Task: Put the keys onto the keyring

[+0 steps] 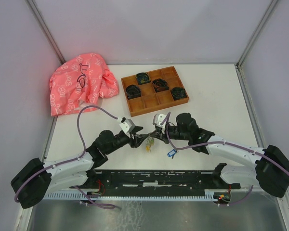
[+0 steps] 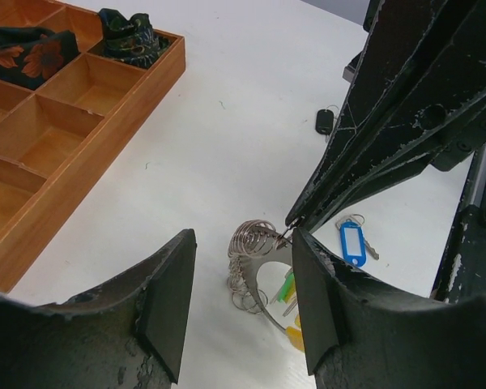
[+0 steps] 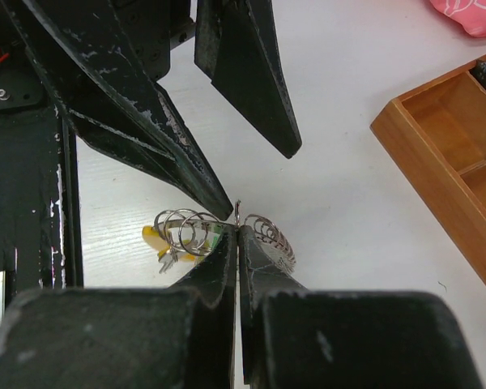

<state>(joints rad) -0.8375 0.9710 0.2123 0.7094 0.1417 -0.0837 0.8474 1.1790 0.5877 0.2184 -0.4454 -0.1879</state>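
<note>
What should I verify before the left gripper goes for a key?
1. Right gripper shut on the grey metal keyring: ok.
2. Left gripper open, holding nothing: ok.
3. Small blue-headed metal key lying free on the white table beside the keyring: ok.
4. Small black-headed key lying free, farther off: ok.
5. Keyring's split end spread for threading: cannot tell.
6. Keys threaded on the keyring: not ok, neither is.

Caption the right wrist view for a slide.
Right hand pinches the keyring; left hand open beside it.
</note>
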